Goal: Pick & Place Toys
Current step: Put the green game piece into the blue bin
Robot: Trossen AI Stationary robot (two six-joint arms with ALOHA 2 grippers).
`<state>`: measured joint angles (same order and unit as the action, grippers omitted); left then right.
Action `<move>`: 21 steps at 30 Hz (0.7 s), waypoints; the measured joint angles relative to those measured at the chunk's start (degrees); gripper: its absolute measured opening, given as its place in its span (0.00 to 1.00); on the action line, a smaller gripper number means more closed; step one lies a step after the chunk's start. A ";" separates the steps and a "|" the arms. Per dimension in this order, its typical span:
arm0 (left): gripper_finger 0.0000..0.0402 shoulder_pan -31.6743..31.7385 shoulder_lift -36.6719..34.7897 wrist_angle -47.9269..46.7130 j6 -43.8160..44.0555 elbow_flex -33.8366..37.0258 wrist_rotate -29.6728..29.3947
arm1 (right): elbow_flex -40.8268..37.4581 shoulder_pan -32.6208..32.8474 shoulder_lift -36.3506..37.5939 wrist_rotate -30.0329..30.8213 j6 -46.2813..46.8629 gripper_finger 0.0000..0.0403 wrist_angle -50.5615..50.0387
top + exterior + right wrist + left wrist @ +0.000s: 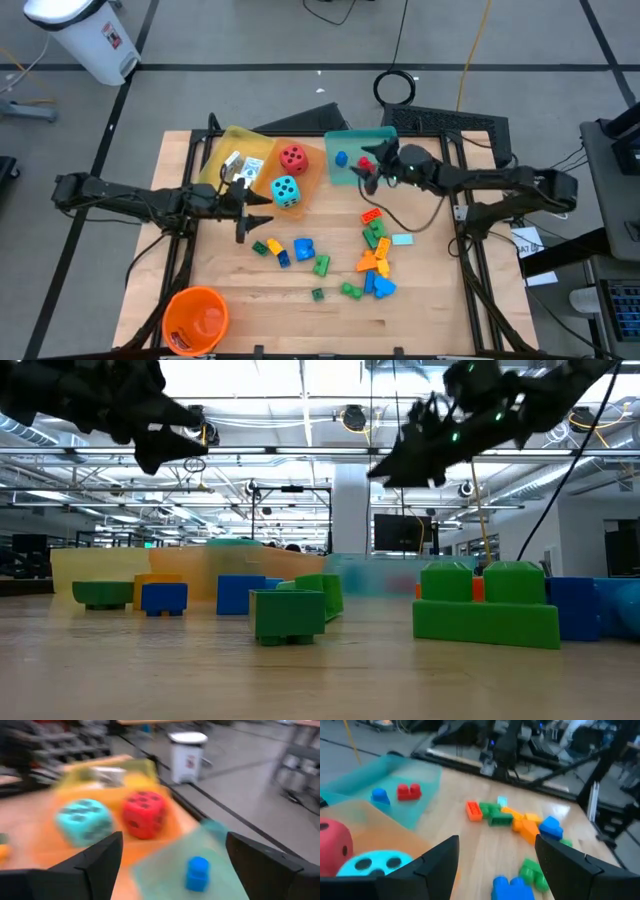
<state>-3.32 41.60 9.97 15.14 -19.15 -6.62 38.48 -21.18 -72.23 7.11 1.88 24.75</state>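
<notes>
The teal tray [352, 140] at the far middle holds a blue brick [341, 158] and a red brick [365, 163]. My right gripper [370, 172] hovers open over that tray's near right part, nothing between its fingers [172, 840]. The orange tray [305, 178] holds a red die [293, 156] and a cyan die [286, 190]. White cards [240, 165] lie in the yellow tray [222, 150]. Loose bricks lie on the table, a cluster [375, 255] at the right and a few [290, 250] in the middle. My left gripper [245, 215] moves, open [497, 845], left of the cyan die.
An orange bucket [195, 318] stands at the near left corner. On the floor beyond the table are a white bin [85, 35] and a black mesh panel. Bare wood [280, 310] lies along the near edge between the bucket and the right brick cluster.
</notes>
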 joint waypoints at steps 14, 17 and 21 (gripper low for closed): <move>0.66 -10.81 10.67 -15.03 -10.38 -0.01 6.87 | 0.00 11.16 4.15 0.27 -3.03 0.78 -1.54; 0.66 -12.11 14.96 -14.99 -10.54 -0.01 4.94 | -0.02 11.17 4.10 0.27 -2.74 0.77 -1.50; 0.66 -12.78 20.52 -14.96 -10.25 -0.01 4.02 | -0.02 11.16 3.81 0.29 -2.62 0.77 -1.79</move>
<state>-16.10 62.13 -5.00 4.89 -19.16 -2.60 38.46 -10.02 -68.42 7.40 -0.74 22.96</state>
